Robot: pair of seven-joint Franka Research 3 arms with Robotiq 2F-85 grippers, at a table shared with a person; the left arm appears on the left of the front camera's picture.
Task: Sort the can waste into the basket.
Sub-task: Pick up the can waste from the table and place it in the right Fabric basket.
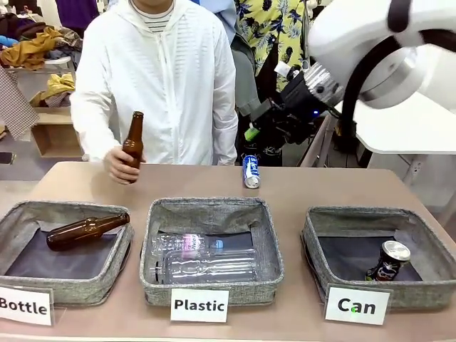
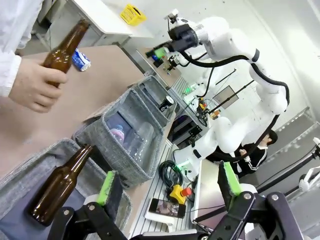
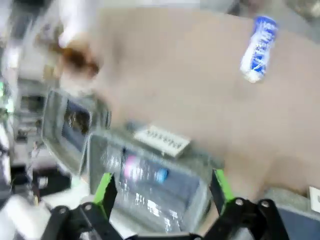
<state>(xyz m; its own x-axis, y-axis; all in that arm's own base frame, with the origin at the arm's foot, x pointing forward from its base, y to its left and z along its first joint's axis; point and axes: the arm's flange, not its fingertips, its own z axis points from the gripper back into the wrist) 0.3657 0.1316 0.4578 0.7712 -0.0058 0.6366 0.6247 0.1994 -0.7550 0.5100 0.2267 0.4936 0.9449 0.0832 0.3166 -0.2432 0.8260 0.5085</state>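
Front view: R gripper hangs over far table edge, jaws wide, empty; right wrist view blurred, same wide gap. L gripper wide too, empty, out of front view, off near-left side of Bottle basket. Blue-white can lies on side on bare table beyond Plastic basket. Black can already in Can basket. Risks: round can prob. rolls away if pinch lands off-centre; person's hand w/ brown bottle on same table, could cross reach path.
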